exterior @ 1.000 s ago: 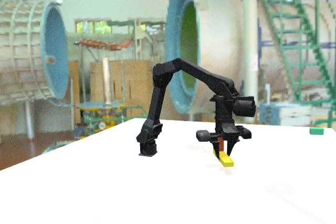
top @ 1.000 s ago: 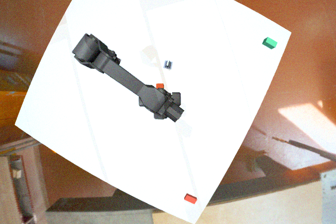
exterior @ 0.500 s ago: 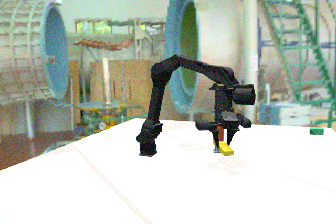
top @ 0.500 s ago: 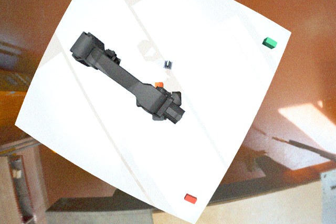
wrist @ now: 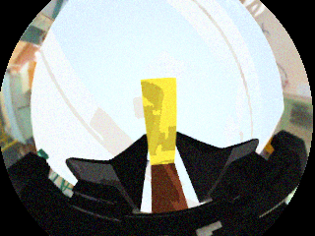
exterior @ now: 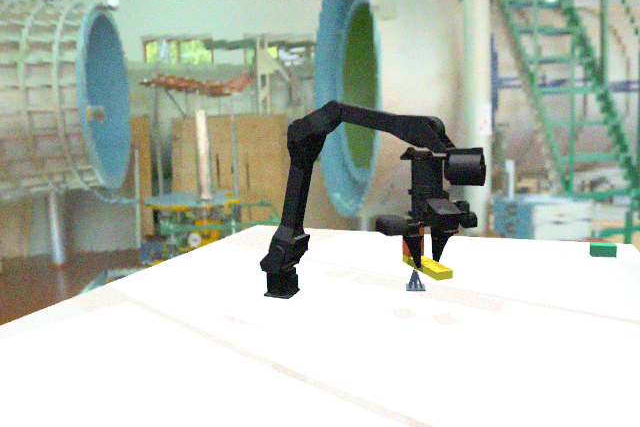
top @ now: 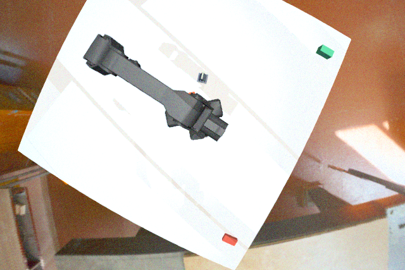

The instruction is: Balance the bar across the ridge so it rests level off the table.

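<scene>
The yellow bar point(exterior: 438, 270) point(wrist: 162, 108) carries an orange-brown block point(top: 192, 92) point(exterior: 406, 246) point(wrist: 167, 189) at one end. My gripper point(exterior: 428, 263) point(wrist: 162, 147) is shut on the bar between the block and its free yellow end. The bar looks roughly level and hangs above the table. The small blue-grey ridge point(top: 202, 78) point(exterior: 415, 281) stands on the table point(top: 261, 97) point(exterior: 258, 350). In the top view it lies above the gripper head, to the side of the bar, not under it. That view hides most of the bar and the fingertips. The ridge does not show in the wrist view.
A green block point(top: 324, 51) point(exterior: 602, 249) lies near the table's far right corner. A red block point(top: 229, 239) lies near the bottom corner in the top view. The arm's base stands at the left in the exterior view. Pale patterns of light cross the table top.
</scene>
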You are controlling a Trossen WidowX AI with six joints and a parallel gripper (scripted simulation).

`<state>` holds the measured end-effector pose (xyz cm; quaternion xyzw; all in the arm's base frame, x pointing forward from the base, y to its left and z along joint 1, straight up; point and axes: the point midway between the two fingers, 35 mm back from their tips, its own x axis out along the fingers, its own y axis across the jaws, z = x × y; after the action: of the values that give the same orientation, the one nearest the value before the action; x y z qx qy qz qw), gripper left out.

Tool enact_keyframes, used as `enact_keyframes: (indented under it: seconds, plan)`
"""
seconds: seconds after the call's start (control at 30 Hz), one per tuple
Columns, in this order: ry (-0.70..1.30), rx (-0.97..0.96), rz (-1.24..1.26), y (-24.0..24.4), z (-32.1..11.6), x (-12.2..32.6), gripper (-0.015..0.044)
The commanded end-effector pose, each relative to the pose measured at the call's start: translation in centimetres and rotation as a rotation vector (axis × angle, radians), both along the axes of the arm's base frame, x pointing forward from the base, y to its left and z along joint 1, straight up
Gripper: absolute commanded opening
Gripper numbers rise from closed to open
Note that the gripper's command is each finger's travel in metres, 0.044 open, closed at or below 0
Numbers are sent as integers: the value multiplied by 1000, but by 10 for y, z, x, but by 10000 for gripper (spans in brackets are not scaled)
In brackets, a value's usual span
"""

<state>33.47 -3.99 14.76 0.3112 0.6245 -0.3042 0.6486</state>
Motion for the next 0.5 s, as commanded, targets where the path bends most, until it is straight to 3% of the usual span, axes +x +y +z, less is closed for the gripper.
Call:
enact_keyframes:
  seconds: [0.0, 0.47]
  plan:
    - [4, 0, 110, 14, 0, -2, 0]
    - [4, -10, 546, 69, 1, -8, 0]
